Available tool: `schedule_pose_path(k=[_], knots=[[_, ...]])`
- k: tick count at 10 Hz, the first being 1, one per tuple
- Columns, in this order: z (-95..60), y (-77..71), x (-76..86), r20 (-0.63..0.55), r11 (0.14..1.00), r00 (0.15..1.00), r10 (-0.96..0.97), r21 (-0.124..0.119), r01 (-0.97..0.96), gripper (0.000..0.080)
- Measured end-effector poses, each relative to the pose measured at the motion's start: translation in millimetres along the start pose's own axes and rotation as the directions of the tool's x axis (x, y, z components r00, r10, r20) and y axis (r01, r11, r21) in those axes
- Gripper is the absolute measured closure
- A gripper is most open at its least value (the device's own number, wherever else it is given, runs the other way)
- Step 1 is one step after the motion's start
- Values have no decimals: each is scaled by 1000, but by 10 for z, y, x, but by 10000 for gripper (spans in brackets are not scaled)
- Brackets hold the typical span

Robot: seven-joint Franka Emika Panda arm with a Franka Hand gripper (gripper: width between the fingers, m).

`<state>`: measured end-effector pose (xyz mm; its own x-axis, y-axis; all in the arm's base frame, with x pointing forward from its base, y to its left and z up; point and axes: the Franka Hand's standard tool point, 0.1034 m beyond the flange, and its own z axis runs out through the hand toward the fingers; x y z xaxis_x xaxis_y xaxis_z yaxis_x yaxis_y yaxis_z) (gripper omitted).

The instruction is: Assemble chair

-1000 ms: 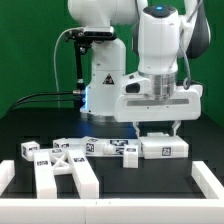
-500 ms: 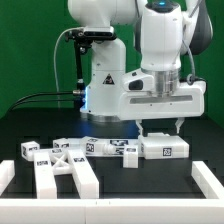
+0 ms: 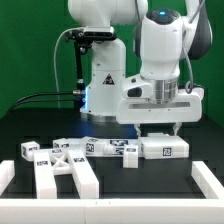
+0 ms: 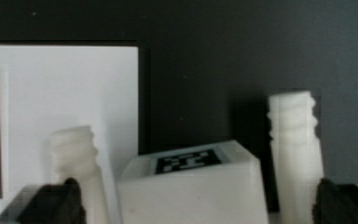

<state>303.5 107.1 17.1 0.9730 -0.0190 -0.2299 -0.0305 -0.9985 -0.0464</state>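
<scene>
Through the exterior view the gripper had scarcely budged over the last second, just a small sway and back. Its jaws were spread wide and empty, just above the white block, so the grasp looked not yet begun. The other chair pieces lay in a row beside that block on the black table, a green curtain behind. Through the wrist view the fingers stood either side of a tagged block, likely the same one
</scene>
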Motion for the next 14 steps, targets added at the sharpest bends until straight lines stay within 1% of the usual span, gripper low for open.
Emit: schedule_pose_path(k=[3,5,6,7,11,12,13,14], knots=[[0,0,0,0,1000,1000,0,0,0,151],[0,0,0,0,1000,1000,0,0,0,407],[0,0,0,0,1000,1000,0,0,0,407],[0,0,0,0,1000,1000,0,0,0,435],[-12,-13,4,0,1000,1000,3,0,-3,435],[-124,-83,22,27,1000,1000,0,10,0,435],[-299,-121,110,22,1000,1000,-10,23,10,433],[-435,-112,191,21,999,1000,-15,30,15,433]])
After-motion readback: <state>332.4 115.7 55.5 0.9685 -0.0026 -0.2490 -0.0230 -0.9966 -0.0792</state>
